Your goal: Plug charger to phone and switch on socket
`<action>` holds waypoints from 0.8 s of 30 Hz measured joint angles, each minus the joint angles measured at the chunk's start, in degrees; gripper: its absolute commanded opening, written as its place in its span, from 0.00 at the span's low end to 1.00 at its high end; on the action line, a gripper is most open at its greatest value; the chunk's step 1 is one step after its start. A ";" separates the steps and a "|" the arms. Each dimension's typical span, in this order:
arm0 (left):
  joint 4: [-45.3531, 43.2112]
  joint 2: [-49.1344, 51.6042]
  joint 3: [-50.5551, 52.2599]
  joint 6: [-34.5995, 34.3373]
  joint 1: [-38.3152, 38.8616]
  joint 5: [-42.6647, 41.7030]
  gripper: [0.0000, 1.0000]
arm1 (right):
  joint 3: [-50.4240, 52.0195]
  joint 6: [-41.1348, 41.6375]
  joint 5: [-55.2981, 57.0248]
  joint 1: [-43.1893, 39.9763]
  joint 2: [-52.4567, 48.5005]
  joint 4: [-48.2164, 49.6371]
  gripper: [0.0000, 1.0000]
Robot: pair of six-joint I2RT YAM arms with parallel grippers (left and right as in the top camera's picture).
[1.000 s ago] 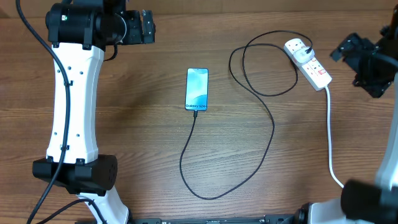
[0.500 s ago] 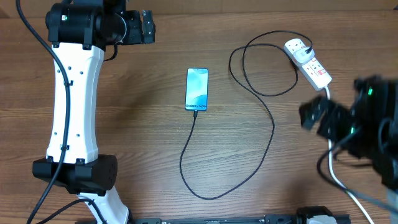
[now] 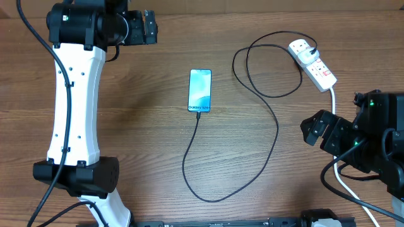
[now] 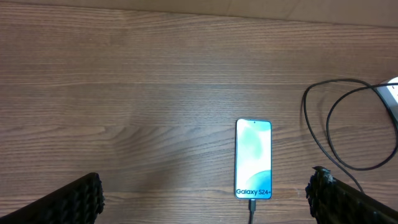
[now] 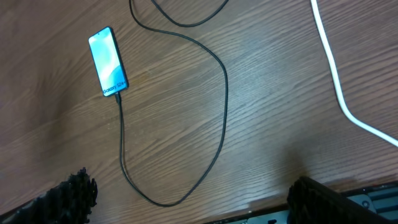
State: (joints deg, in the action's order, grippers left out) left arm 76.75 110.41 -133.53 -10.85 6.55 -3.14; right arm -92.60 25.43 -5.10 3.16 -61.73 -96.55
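Your phone (image 3: pixel 199 90) lies face up mid-worktop (image 3: pixel 145 139). The charger (image 3: pixel 276 126) is plugged into its near edge and loops right to the socket (image 3: pixel 314 63). Your left tool (image 4: pixel 205 188) hangs wide open, well left of the phone. Your right tool (image 5: pixel 191 186) is open too, by the socket's white cord (image 3: pixel 332 102).

phone (image 3: pixel 199 90): flat, screen up, lit | socket (image 3: pixel 312 64): white strip, far right | charger (image 3: pixel 276 129): black cable, tip at phone's bottom edge, plug in socket
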 measured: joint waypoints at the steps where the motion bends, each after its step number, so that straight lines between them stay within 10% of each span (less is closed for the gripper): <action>1: 0.00 0.00 0.00 0.02 0.00 0.00 1.00 | 0.00 0.02 0.07 0.00 0.00 -0.02 1.00; 24: 0.00 0.00 0.00 0.02 0.00 0.00 1.00 | 0.04 -0.02 0.13 0.00 5.11 1.75 1.00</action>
State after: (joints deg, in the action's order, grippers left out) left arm 76.75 110.41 -133.53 -10.83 6.55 -3.14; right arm -92.55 25.41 -4.97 3.16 -56.62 -94.80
